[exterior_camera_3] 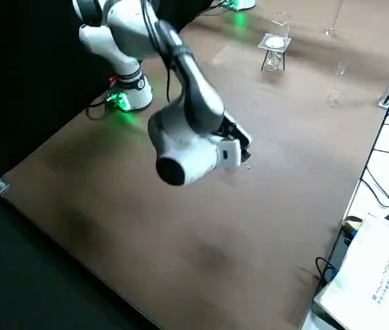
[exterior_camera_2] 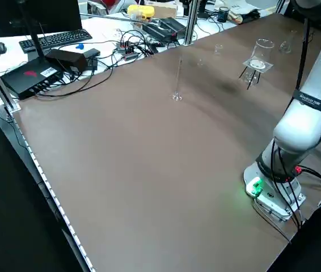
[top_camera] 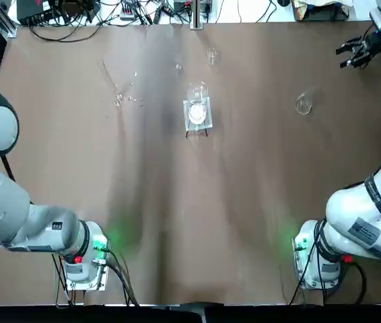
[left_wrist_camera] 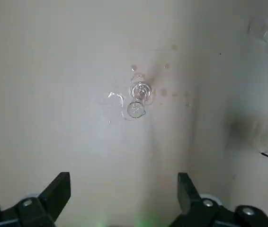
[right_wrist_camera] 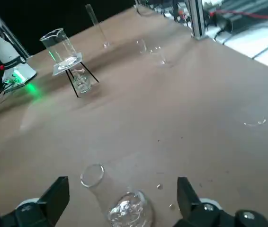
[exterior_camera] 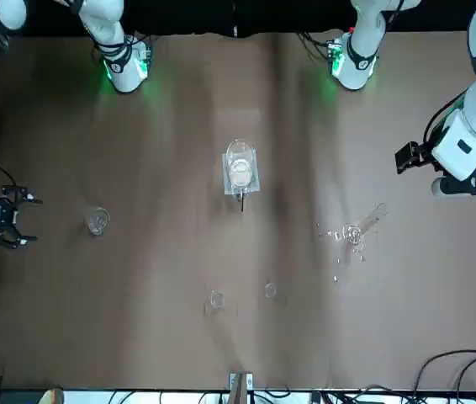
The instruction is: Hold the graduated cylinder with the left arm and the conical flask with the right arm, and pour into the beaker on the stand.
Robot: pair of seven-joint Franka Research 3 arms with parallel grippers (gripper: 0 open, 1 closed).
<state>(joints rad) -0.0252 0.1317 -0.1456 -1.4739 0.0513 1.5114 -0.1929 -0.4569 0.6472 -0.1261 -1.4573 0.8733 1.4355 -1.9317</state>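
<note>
Top view: beaker point(top_camera: 198, 94) sits on its stand point(top_camera: 198, 122) mid-counter, reachable by both arms. Graduated cylinder point(left_wrist_camera: 138, 92) stands directly below left pincer point(left_wrist_camera: 124, 194), conical flask point(right_wrist_camera: 120, 201) below right pincer point(right_wrist_camera: 120, 198); both pincers apart, holding nothing

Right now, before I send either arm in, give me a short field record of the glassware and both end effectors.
graduated cylinder: upright on the table, left of the stand, not held
conical flask: upright, right of the stand, not held
beaker: on the stand, mid-table
left end effector: open, above the cylinder
right end effector: open, empty, beside the flask, at the table's far right
pour: not started
</note>
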